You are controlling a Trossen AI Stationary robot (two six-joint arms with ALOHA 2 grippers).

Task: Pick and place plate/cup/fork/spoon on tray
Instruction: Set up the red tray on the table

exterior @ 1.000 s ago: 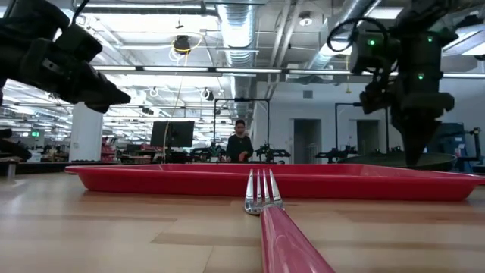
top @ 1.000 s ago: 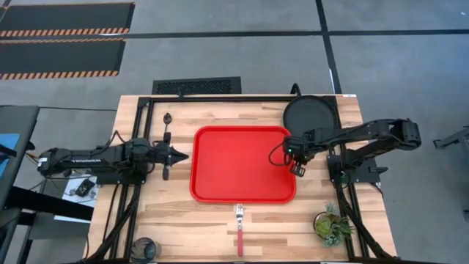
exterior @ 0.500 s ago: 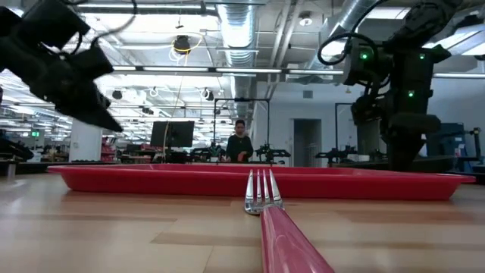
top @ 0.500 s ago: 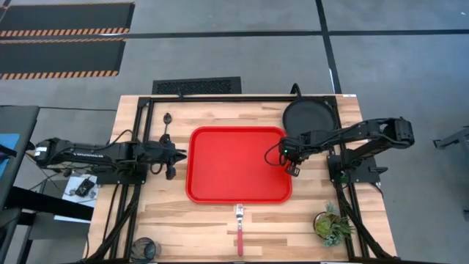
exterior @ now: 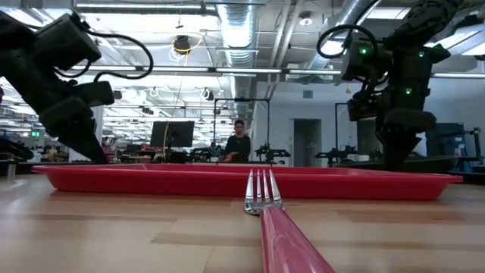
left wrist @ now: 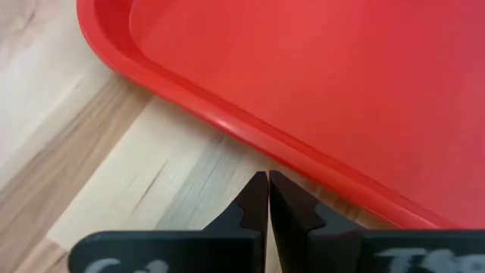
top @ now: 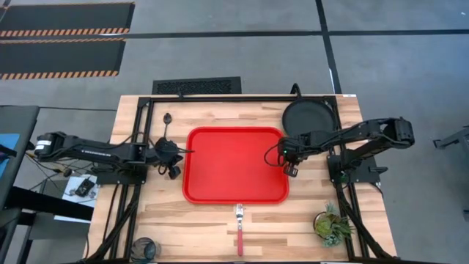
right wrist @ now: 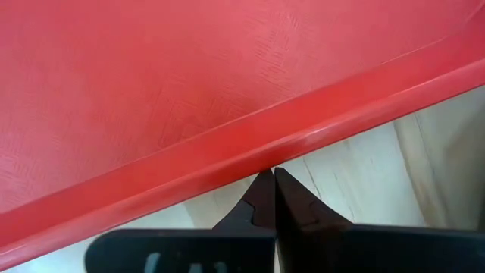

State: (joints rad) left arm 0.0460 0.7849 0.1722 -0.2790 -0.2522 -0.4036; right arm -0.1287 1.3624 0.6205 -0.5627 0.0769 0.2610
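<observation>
The red tray (top: 234, 165) lies flat in the middle of the table. My right gripper (top: 288, 161) is shut at the tray's right rim and points down. My left gripper (top: 185, 152) is shut, low over the table at the tray's left rim (left wrist: 227, 125). The dark plate (top: 311, 115) lies at the far right, beside the tray's far right corner. The red-handled fork (top: 239, 227) lies near the front edge, tines toward the tray. The dark spoon (top: 167, 125) lies at the far left. The cup (top: 145, 248) stands at the near left corner. My right gripper has its shut fingertips (right wrist: 265, 189) against the outer side of the tray's right rim (right wrist: 250, 148), coming from above and pointing down at the table. The tray lies flat on the table. My left gripper's shut tips stand right at the tray's left rim; whether they touch it, I cannot tell.
A small potted green plant (top: 331, 225) stands at the near right. Bare wood lies in front of the tray on either side of the fork. A person (exterior: 239, 144) stands in the room far behind the table.
My right gripper has gone toward the table's left edge, shut, and the tray has slid left along the table with it, staying flat. My left gripper has drawn back toward the left edge and tipped down lower toward the table.
</observation>
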